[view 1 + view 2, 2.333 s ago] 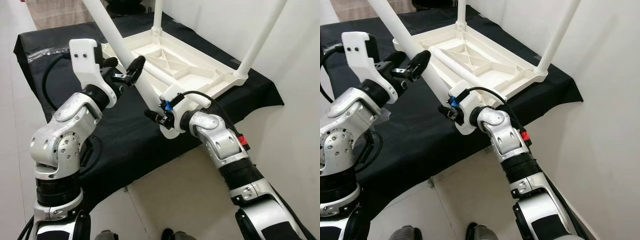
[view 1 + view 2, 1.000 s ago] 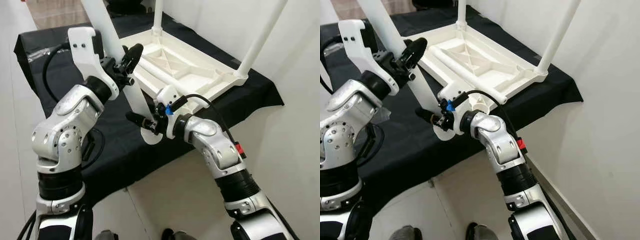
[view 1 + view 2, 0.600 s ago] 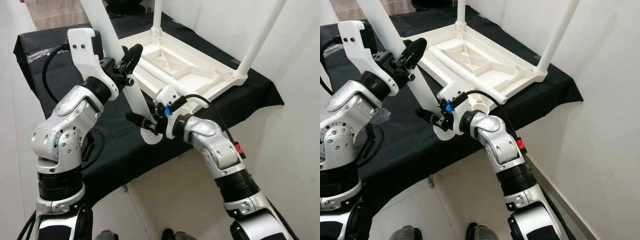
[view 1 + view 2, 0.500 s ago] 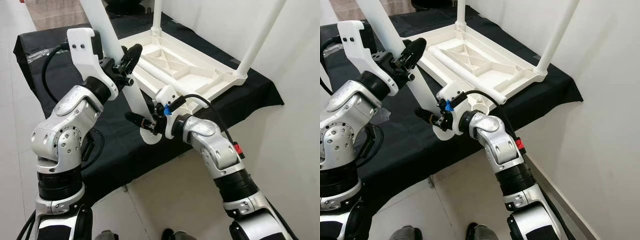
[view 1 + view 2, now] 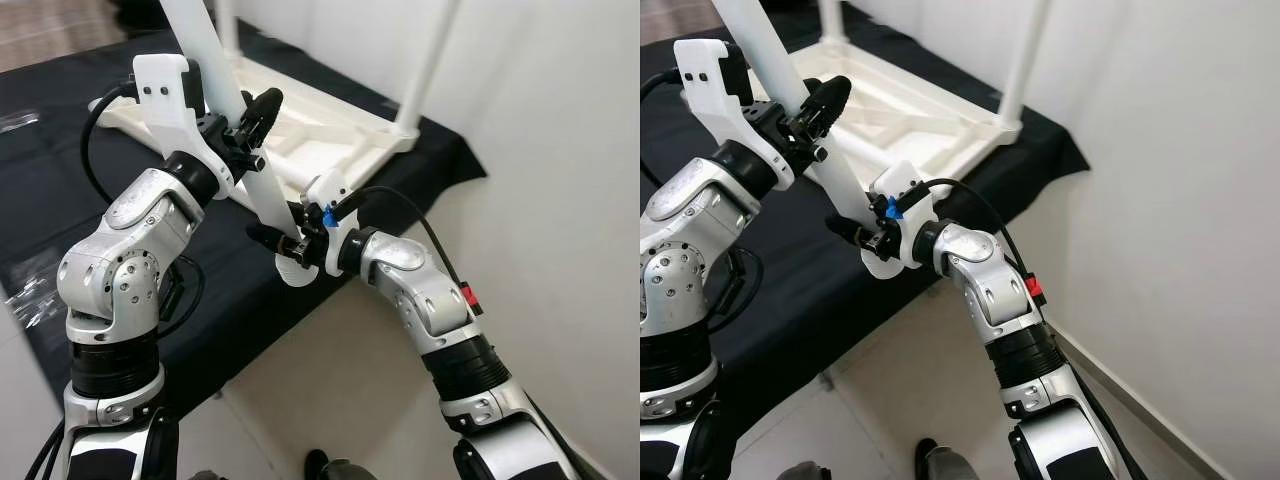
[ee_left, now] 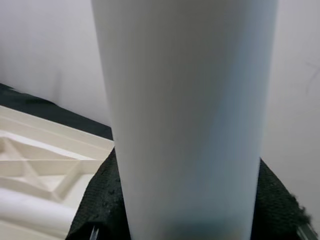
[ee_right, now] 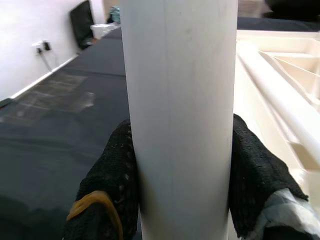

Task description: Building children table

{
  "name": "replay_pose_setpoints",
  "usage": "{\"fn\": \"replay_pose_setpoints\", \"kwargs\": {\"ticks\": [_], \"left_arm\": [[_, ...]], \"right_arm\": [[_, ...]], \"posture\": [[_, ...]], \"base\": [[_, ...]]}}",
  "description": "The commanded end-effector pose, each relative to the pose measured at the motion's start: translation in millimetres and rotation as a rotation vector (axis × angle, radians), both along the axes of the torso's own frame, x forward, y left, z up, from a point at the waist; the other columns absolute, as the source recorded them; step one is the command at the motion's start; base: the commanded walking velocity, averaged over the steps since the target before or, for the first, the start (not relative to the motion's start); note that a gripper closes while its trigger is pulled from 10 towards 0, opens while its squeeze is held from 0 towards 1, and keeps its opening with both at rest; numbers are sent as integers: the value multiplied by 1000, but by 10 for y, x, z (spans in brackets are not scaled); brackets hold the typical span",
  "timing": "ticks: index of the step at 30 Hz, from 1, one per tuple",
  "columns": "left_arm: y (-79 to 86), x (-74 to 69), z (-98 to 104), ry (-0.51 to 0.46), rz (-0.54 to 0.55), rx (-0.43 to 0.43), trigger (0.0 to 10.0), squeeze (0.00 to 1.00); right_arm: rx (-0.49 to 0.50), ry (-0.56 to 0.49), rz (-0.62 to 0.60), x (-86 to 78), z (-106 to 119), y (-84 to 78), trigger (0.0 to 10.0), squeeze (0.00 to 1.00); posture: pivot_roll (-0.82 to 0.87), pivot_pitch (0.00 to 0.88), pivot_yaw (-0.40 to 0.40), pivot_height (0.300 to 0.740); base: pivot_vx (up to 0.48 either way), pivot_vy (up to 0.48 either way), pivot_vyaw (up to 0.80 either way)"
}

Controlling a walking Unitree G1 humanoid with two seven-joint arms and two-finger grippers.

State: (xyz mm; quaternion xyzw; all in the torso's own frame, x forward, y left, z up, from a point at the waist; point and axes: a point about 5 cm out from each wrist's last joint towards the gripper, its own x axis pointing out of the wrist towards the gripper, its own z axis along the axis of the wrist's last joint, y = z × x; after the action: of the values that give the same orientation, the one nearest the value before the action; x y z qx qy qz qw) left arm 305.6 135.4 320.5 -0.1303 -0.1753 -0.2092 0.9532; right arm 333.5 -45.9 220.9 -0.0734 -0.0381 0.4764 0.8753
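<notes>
A long white table leg slants up out of the top of the left eye view. My left gripper is shut on its middle and my right gripper is shut on it just above its flared lower end. In each wrist view the leg sits between black fingers. Behind it the white tabletop lies upside down on the black cloth, with two legs standing up from its corners. The held leg's lower end hangs over the cloth near the front edge, apart from the tabletop.
A black cloth covers the low work surface. Another white leg lies across the tabletop's ribs. A clear plastic bag lies on the cloth at the left. A white wall stands on the right, with pale floor below.
Over two seconds my right gripper swung the leg more upright and carried its lower end left, away from the tabletop. The whole picture has since shifted, so the camera moved. My right gripper still holds the leg, and my left gripper has newly closed on it.
</notes>
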Motion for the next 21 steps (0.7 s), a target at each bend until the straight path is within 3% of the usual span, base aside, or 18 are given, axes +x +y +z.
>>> {"fn": "replay_pose_setpoints", "kwargs": {"ticks": [1,7,11,18,19,21], "left_arm": [[59,12,-65,23,38,30,10000,0],[64,21,-66,21,39,34,10000,0],[67,27,-64,19,34,40,10000,0],[101,29,-62,11,-91,120,10000,0],[121,38,-62,8,-97,141,10000,0],[156,61,-50,5,-102,162,10000,0]], "right_arm": [[83,-1,-136,112,118,-222,10000,0],[104,-16,-131,110,168,-216,10000,0],[118,-26,-127,106,201,-206,10000,0],[156,-25,-135,143,279,-211,10000,0],[161,-28,-142,159,292,-229,10000,1000],[161,-40,-144,176,316,-252,10000,1000]], "posture": [[43,100,-70,740],[41,97,-70,740],[41,95,-69,740],[46,97,-75,740],[46,97,-75,740],[48,103,-75,740]], "base": [[0,0,-781],[0,0,-616],[0,0,0],[0,0,0],[0,0,0],[0,0,0]]}}
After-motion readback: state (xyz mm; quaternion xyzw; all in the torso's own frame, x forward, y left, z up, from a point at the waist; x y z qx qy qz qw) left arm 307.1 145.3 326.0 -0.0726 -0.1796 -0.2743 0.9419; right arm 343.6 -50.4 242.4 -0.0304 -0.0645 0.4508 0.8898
